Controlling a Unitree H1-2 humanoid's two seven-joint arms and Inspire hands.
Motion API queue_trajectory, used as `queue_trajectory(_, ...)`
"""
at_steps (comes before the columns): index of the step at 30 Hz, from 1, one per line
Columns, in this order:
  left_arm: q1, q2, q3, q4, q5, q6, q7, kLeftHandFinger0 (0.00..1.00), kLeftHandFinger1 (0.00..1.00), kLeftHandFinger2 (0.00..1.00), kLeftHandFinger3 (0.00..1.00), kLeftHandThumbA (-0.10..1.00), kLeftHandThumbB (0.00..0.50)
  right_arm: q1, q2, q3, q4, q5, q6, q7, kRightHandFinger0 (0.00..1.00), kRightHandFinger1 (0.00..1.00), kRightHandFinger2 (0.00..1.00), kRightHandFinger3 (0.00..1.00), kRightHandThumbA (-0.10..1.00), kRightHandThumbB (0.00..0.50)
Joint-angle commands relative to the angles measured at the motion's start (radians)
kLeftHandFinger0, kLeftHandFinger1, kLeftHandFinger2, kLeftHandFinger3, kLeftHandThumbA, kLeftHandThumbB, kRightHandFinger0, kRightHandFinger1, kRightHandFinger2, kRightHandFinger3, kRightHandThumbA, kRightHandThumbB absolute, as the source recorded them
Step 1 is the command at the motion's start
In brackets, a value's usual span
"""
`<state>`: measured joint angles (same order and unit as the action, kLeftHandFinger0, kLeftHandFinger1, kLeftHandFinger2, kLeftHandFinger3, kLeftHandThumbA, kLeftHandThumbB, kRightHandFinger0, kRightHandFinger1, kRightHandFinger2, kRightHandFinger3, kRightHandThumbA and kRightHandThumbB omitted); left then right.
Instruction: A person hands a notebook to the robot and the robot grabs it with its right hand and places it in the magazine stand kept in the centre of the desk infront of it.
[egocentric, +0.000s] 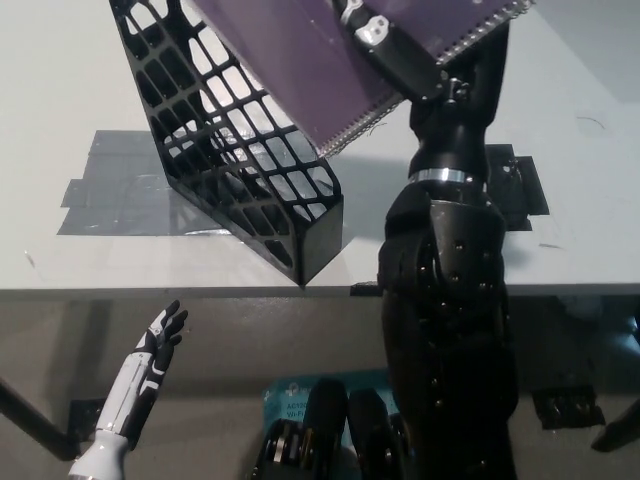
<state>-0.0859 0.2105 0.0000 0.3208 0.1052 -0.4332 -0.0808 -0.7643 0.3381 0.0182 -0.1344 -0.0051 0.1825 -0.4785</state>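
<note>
A purple spiral-bound notebook (300, 60) hangs tilted at the top of the head view, its wire edge facing lower right. My black right hand (395, 50) is shut on it near that edge, fingers over the cover. The notebook's lower corner sits just above and to the right of the black lattice magazine stand (235, 160), which stands on the white desk (60, 90). My white left hand (160, 335) rests open at the lower left, below the desk's front edge.
Dark tape patches (110, 185) lie under and left of the stand, with another patch (520, 185) right of my arm. The desk's front edge (150, 291) runs across the picture's middle. A teal item (290, 400) lies on the floor below.
</note>
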Motion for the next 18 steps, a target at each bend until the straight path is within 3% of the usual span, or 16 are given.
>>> queue_trajectory(1,-0.008,0.01,-0.006,-0.022,0.019,-0.034,0.01,1.0,1.0,1.0,1.0,1.0,0.5,-0.075,0.042,-0.008,-0.078,0.021,-0.063,-0.005,0.0,0.0,0.0,0.0,0.78,0.0)
queue_trajectory(18,-0.016,0.013,-0.007,-0.025,0.023,-0.037,0.009,1.0,1.0,1.0,1.0,1.0,0.5,-0.062,0.042,0.014,-0.011,0.05,-0.109,-0.009,0.0,0.0,0.0,0.0,0.75,0.0)
